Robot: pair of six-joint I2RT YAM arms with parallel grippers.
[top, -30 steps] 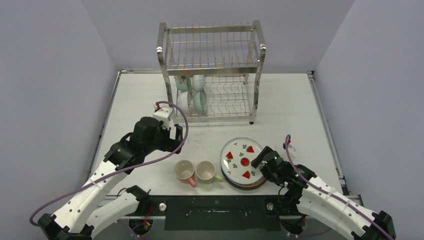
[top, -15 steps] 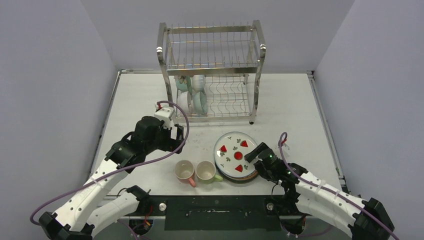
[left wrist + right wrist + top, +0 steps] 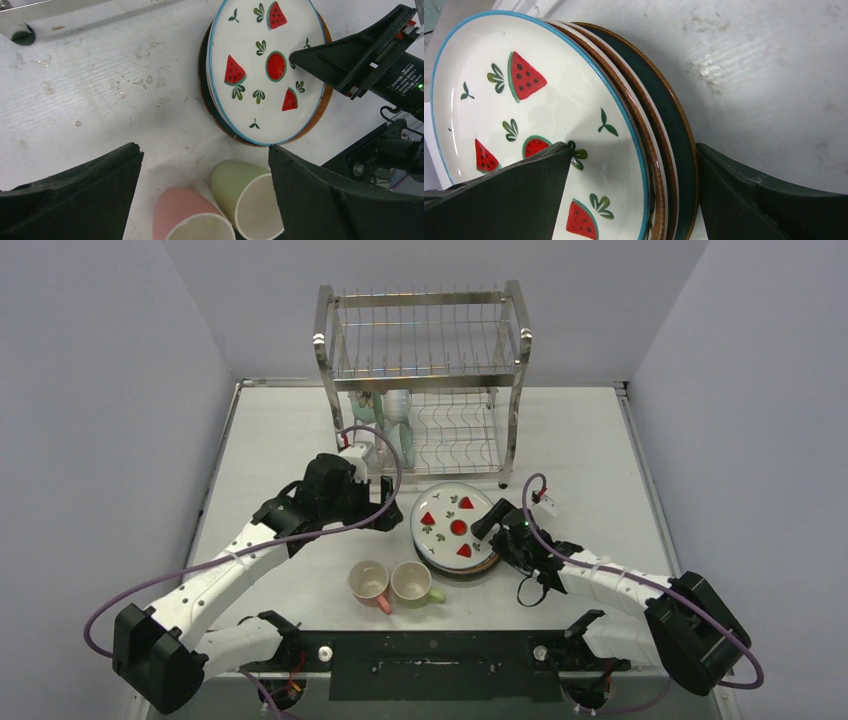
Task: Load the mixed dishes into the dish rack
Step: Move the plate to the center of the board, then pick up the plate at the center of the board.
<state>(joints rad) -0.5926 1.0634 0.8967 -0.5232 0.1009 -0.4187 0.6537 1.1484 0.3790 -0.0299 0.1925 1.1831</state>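
The dish rack (image 3: 420, 380) stands at the back, with mint and white bowls (image 3: 393, 425) in the left of its lower tier. A stack of plates (image 3: 450, 532) lies in front of it, topped by a white plate with red fruit (image 3: 549, 100) over brown-rimmed plates (image 3: 659, 150). My right gripper (image 3: 634, 147) is open and straddles the stack's right rim, one finger above the top plate and one outside the bottom rim. The left gripper (image 3: 392, 512) hovers wide open just left of the stack. A pink mug (image 3: 185, 215) and a green mug (image 3: 240, 185) stand upright.
The rack's upper tier holds nothing, and the right part of its lower tier (image 3: 455, 435) is bare wire. The mugs (image 3: 390, 583) stand near the table's front edge, just left of the stack. Grey walls close in the table on three sides.
The plate stack has slid left and away toward the rack along with my right gripper. The left arm swung right and forward, ending beside the stack.
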